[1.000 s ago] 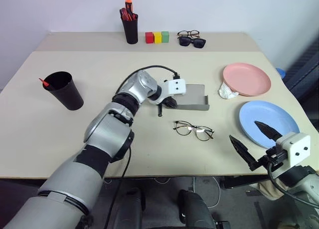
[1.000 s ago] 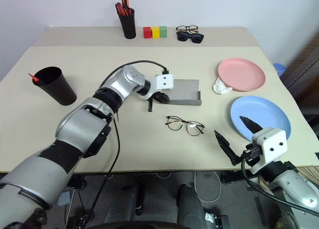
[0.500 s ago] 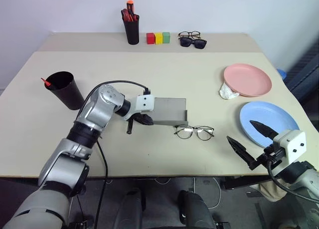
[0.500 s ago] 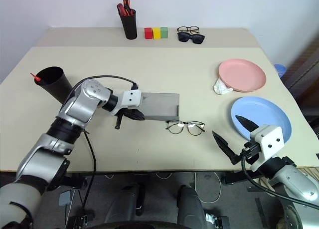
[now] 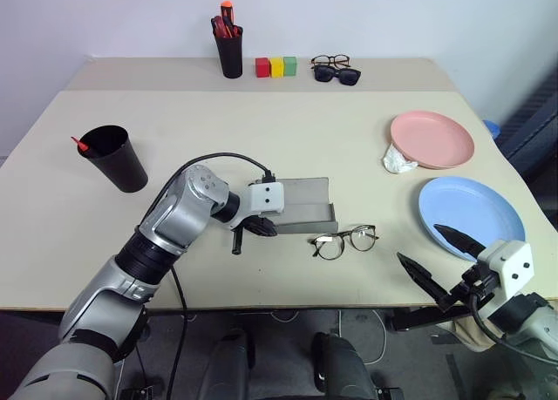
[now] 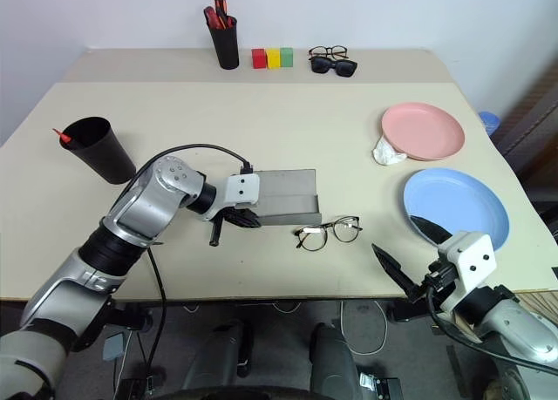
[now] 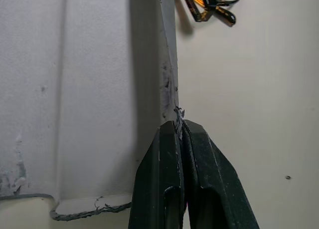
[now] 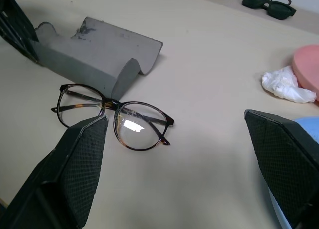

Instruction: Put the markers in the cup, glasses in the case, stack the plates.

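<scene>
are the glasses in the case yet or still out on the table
Out. The glasses lie on the table just beside the grey case, temples folded, while the left gripper pinches the case's edge.

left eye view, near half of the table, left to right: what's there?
Black cup → left gripper shut on the case → glasses → tissue → blue plate
</scene>
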`<control>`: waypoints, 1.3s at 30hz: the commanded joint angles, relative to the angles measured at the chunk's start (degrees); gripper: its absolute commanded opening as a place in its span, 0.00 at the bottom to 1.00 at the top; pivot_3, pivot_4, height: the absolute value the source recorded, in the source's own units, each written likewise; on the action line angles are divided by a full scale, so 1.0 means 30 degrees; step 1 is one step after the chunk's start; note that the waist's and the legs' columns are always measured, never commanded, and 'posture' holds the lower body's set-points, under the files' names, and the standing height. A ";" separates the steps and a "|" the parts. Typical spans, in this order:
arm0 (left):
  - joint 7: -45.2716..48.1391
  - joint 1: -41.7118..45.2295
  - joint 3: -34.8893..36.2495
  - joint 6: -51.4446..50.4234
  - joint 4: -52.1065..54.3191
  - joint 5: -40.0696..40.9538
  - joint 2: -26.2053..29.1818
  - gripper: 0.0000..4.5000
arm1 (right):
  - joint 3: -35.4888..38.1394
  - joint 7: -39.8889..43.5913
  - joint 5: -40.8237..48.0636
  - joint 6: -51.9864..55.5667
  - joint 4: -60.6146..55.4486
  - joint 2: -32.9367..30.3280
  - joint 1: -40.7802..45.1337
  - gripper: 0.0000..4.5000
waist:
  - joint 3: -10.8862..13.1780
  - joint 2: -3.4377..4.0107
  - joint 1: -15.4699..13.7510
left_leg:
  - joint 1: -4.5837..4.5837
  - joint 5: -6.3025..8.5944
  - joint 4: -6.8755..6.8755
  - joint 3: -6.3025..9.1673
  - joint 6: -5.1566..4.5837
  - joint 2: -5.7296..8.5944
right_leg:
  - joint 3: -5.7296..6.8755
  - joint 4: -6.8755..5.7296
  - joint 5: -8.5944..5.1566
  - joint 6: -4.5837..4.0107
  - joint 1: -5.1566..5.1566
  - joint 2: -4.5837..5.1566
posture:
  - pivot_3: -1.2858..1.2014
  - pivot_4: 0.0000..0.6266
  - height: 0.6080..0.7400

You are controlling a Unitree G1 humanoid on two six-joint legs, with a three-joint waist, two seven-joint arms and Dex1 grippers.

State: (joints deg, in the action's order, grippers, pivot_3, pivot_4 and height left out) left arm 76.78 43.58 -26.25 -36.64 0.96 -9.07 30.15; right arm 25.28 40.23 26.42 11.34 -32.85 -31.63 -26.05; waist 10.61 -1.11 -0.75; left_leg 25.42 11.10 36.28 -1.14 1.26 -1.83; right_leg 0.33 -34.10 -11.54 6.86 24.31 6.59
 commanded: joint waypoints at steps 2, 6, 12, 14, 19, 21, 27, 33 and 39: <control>-0.0169 0.0584 -0.0166 0.0863 -0.0049 0.0396 0.0173 0.33 | 0.0328 0.0052 -0.0248 -0.0471 -0.0111 -0.0223 0.0108 1.00 | 0.0000 0.0000 0.0001 | 0.0001 0.0000 0.0000 0.0000 0.0000 0.0000 | 0.0000 0.0001 0.0000 0.0000 0.0000 0.0000 | 0.52 0.24 1.00; -0.0594 0.0685 -0.0089 0.0854 -0.0156 0.0627 -0.0127 0.75 | 0.0250 -0.0068 -0.0748 -0.0406 -0.0199 -0.0412 0.0244 1.00 | 0.0000 0.0000 -0.0002 | 0.0001 0.0000 0.0002 0.0000 0.0000 0.0000 | 0.0000 0.0000 0.0000 -0.0001 0.0000 0.0000 | 0.52 0.24 1.00; -0.0662 0.0785 0.0485 0.0134 0.0789 0.1357 0.0176 0.87 | -0.0604 -0.0948 -0.4171 0.0046 -0.0664 -0.2019 0.0799 1.00 | 0.0000 0.0000 -0.0003 | 0.0002 0.0000 0.0005 0.0000 0.0000 0.0002 | 0.0000 0.0000 0.0000 -0.0001 0.0000 0.0000 | 0.52 0.24 1.00; -0.0766 0.0554 0.0992 -0.0002 0.1539 0.1667 0.0748 0.87 | -0.1329 -0.1054 -0.5382 0.0760 -0.0967 -0.3036 0.1447 1.00 | 0.0000 0.0009 0.0041 | 0.0003 0.0000 0.0005 -0.0002 0.0000 0.0002 | -0.0002 -0.0005 0.0000 -0.0001 0.0008 0.0000 | 0.52 0.24 1.00; -0.1991 -0.1562 0.2727 0.1356 0.3411 0.2177 0.2616 0.87 | -0.3981 -0.0391 -0.8281 0.3020 -0.1792 -0.6365 0.3908 1.00 | -0.0024 0.0053 0.0148 | -0.0013 -0.0001 -0.0004 -0.0002 -0.0001 -0.0001 | -0.0008 -0.0023 0.0000 -0.0002 0.0018 -0.0003 | 0.52 0.24 1.00; -0.2565 -0.2873 0.3355 0.2465 0.3927 0.2212 0.3356 0.87 | -0.5208 -0.0245 -0.8989 0.4225 -0.2025 -0.7290 0.5336 1.00 | -0.0024 0.0053 0.0183 | -0.0015 -0.0002 -0.0010 -0.0002 -0.0001 -0.0002 | -0.0011 -0.0023 -0.0003 -0.0001 0.0017 -0.0005 | 0.52 0.24 1.00; -0.3902 -0.8615 0.6495 0.7976 0.5300 0.3466 0.4996 0.87 | -0.8451 0.2157 -0.7700 0.9376 -0.2302 -0.8715 1.0896 1.00 | -0.0009 0.0029 0.0054 | 0.0003 -0.0002 0.0007 -0.0004 0.0001 -0.0003 | -0.0011 -0.0016 -0.0001 -0.0004 0.0026 0.0002 | 0.52 0.24 1.00; -0.5072 -1.2506 0.6724 0.8078 0.6836 0.2866 0.5792 0.87 | -1.0833 0.4350 -0.6614 1.1354 -0.0787 -0.8914 1.5167 1.00 | -0.0013 0.0014 -0.0035 | 0.0006 0.0002 0.0007 -0.0027 0.0007 -0.0001 | -0.0008 0.0003 0.0001 -0.0008 0.0027 0.0044 | 0.52 0.24 1.00; -0.6341 -1.4864 0.7048 0.7738 0.8398 0.2618 0.6125 0.87 | -1.2556 0.6166 -0.6592 1.0915 0.0490 -0.9406 1.6512 1.00 | -0.0024 0.0035 0.0091 | 0.0003 0.0004 -0.0020 -0.0063 0.0008 -0.0002 | -0.0007 0.0020 0.0001 -0.0008 0.0041 0.0061 | 0.52 0.24 1.00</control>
State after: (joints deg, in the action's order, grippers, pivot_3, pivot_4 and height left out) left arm 58.09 0.98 -4.58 -14.09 24.63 -0.07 47.38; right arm -12.03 57.60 6.59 45.03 -31.39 -59.15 21.96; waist 10.54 -1.01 -0.48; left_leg 25.42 11.11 36.21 -1.33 1.28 -1.83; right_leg 0.31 -34.05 -11.54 6.83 24.45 6.77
